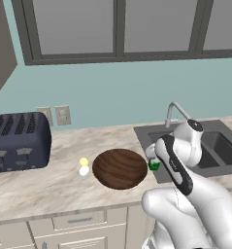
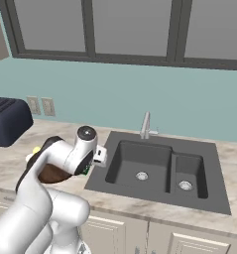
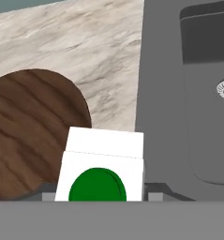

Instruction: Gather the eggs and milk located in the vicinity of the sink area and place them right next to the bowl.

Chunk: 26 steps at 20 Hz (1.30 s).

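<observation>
My gripper [image 1: 153, 160] is shut on the milk [image 3: 101, 168], a small white carton with a green cap. In the hand view the carton sits between the finger tips, over the strip of counter between the bowl [image 3: 29, 136] and the sink [image 3: 188, 93]. From the left base camera the milk [image 1: 154, 164] is at the right rim of the brown wooden bowl [image 1: 120, 168]. The two eggs, one pale yellow [image 1: 83, 161] and one white [image 1: 83, 170], lie on the counter just off the bowl's left side. I cannot tell whether the carton rests on the counter.
A dark blue toaster [image 1: 20, 141] stands at the far left against the wall. The dark grey double sink [image 2: 149, 163] with its chrome faucet [image 2: 146, 124] lies to the right. Wall outlets [image 1: 62, 115] sit behind the counter. The counter's front edge runs just below the bowl.
</observation>
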Motion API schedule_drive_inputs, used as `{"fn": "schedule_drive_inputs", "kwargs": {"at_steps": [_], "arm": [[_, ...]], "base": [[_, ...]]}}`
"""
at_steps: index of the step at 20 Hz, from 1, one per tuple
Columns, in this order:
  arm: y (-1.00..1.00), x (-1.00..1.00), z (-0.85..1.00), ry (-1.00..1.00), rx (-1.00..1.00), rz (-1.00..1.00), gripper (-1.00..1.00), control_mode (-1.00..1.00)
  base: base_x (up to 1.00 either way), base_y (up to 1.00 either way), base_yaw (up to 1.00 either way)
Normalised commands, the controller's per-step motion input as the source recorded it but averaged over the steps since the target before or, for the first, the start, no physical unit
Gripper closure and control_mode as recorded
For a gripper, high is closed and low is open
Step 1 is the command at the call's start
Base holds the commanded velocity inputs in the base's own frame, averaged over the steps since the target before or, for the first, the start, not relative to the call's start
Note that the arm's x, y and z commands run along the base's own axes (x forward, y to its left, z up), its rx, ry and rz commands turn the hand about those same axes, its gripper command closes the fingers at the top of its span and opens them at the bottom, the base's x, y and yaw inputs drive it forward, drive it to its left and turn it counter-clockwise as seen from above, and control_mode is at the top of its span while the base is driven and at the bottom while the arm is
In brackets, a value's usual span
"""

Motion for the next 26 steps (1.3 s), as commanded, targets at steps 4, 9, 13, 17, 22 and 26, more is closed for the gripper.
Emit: {"fn": "schedule_drive_inputs", "kwargs": {"at_steps": [4, 9, 13, 17, 22, 26], "arm": [[0.04, -0.13, -0.74, -0.07, -0.14, 0.00, 1.00, -1.00], [0.12, -0.09, -0.75, -0.04, -0.11, 0.00, 1.00, -1.00], [0.44, 0.00, -0.55, -0.04, -0.01, 0.00, 1.00, -1.00], [0.48, 0.00, -0.59, -0.07, 0.00, 0.00, 1.00, -1.00], [0.47, 0.00, -0.76, -0.09, 0.00, 0.00, 1.00, -1.00], [0.31, 0.00, -0.70, -0.08, 0.00, 0.00, 1.00, -1.00]], "base": [[0.00, 0.00, 0.00], [0.00, 0.00, 0.00], [0.00, 0.00, 0.00], [0.00, 0.00, 0.00], [0.00, 0.00, 0.00], [0.00, 0.00, 0.00]]}}
